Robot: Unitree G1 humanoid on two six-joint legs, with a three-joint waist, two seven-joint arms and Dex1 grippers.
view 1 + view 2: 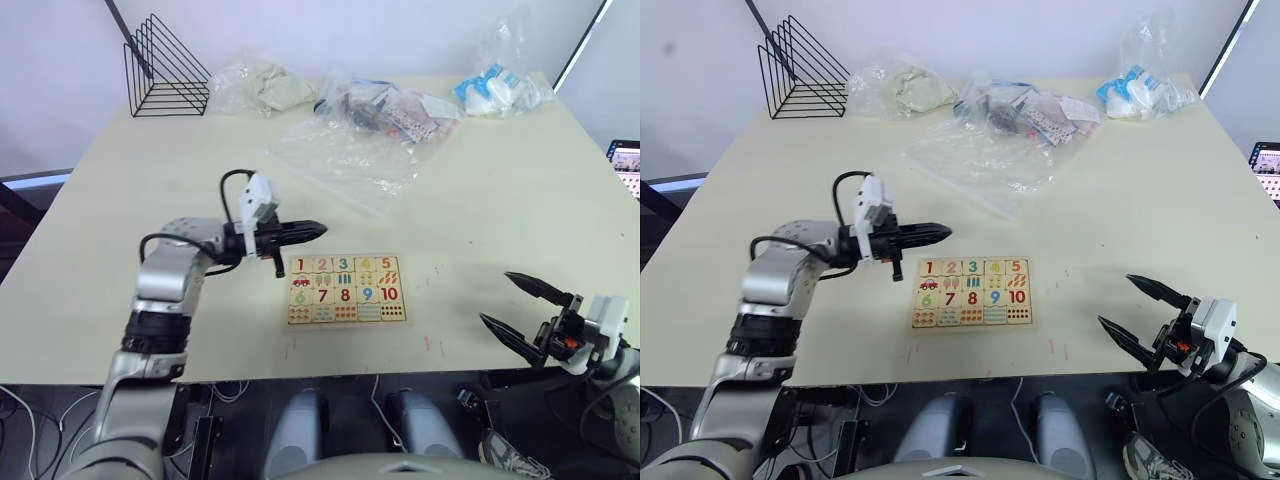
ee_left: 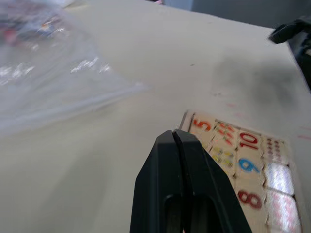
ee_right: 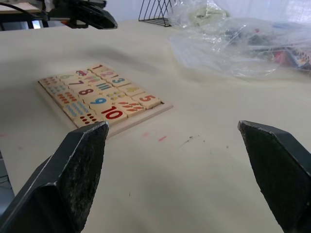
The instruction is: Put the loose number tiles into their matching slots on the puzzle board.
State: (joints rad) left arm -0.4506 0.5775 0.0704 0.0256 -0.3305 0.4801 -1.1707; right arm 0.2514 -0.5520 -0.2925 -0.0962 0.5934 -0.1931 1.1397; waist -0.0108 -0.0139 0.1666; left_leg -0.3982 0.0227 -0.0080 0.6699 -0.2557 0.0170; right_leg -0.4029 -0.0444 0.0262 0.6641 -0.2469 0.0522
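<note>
The wooden puzzle board [image 1: 345, 290] lies flat near the table's front edge, its slots filled with number tiles [image 3: 101, 101] from 1 to 10 and picture tiles. I see no loose tile on the table. My left gripper [image 1: 318, 230] is shut with nothing in it and hovers just above and left of the board's far left corner. The left wrist view shows its closed fingertips [image 2: 176, 137] over bare table beside the tile marked 5. My right gripper [image 1: 520, 305] stands open and empty, right of the board at the table's front edge.
A large clear plastic bag [image 1: 345, 155] lies flat behind the board. Further back are bags with items [image 1: 385, 105], a bag with cloth [image 1: 262, 88], a bag at the far right [image 1: 497, 90] and a black wire rack [image 1: 163, 68] at the far left.
</note>
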